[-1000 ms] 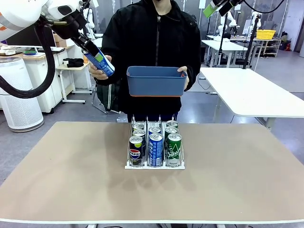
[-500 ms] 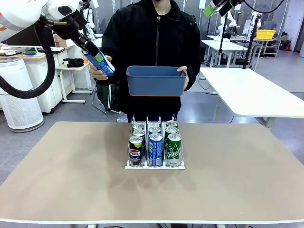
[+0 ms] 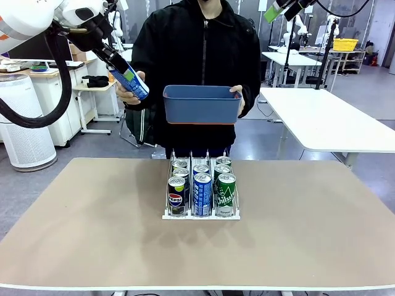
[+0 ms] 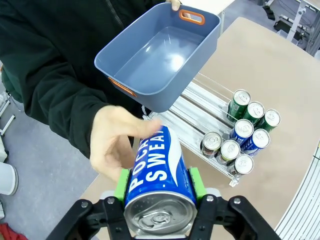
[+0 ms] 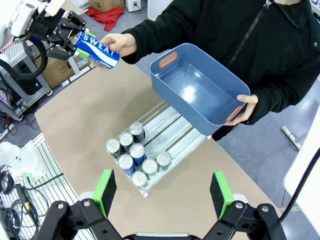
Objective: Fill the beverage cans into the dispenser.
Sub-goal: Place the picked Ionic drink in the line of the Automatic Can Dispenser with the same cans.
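A: So, nearest to me, what are you seeing go wrong?

B: I'm clamping my left gripper (image 4: pixel 159 186) round the can (image 4: pixel 159 175), pads on both sides of its top end, up in the air off the table's left far corner. The person's hand (image 4: pixel 116 145) is touching the can's other end. If I'm pulling while that hand is gripping, the can could be twisting in my pads or slipping out.

A: And your other hand?

B: My right gripper (image 5: pixel 162 192) is hanging wide apart, grasping nothing, high above the table. No trouble there, I judge, unless it's coming down on the rack.

A: Farther out, then?

B: The dispenser (image 3: pixel 200 213) is sitting mid-table, and all three lanes are carrying cans (image 3: pixel 201 191) at the front end. The rear stretch of the rails is looking bare. I'm thinking the can has to go in at the back; lowering it too far forward could be knocking the standing ones, or catching a wire divider.

A: And beyond that?

B: The person is holding the tub (image 3: pixel 202 104) right over the rack's far end. My path from the left could be clipping it.

A: Is the tub holding more?

B: It's looking empty from above.
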